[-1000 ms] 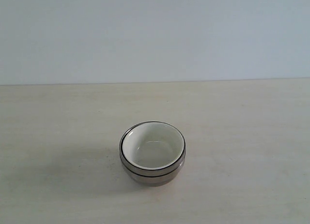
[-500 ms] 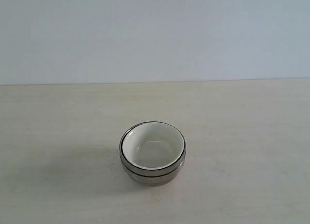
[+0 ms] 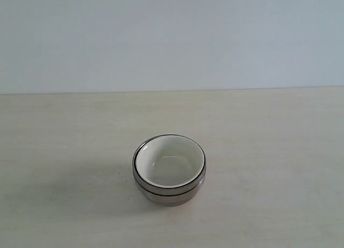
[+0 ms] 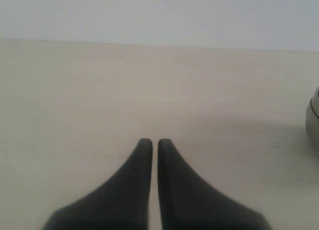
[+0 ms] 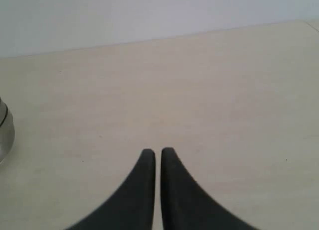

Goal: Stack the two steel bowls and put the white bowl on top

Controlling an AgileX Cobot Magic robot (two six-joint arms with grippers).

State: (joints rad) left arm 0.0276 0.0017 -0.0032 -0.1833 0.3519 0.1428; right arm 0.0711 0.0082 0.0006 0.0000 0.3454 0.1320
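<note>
Nothing has moved since a second ago: the stack sits just where it did, and neither arm shows in the wide view. The round, glossy white ceramic bowl [image 3: 169, 163] is nested inside the two round, mirror-shiny steel bowls [image 3: 171, 194], whose rims ring it as thin dark-edged bands, all standing near the middle of the pale wood-grained counter [image 3: 279, 151]. To my eye the job looks done. If anything needed shifting, I'd reckon the ceramic is the heavy, brittle, slick one and the steel light, stiff and slippery. The rim is the only real place to pinch, one finger inside and one out. Every bowl stands upright, mouth to the ceiling; being round they have no long axis, only the vertical one through the stack. The black left pincer [image 4: 155, 143] is closed on nothing, tips nearly touching, well off to one side of the stack. The black right pincer [image 5: 158, 153] is likewise closed and empty on the other side.
</note>
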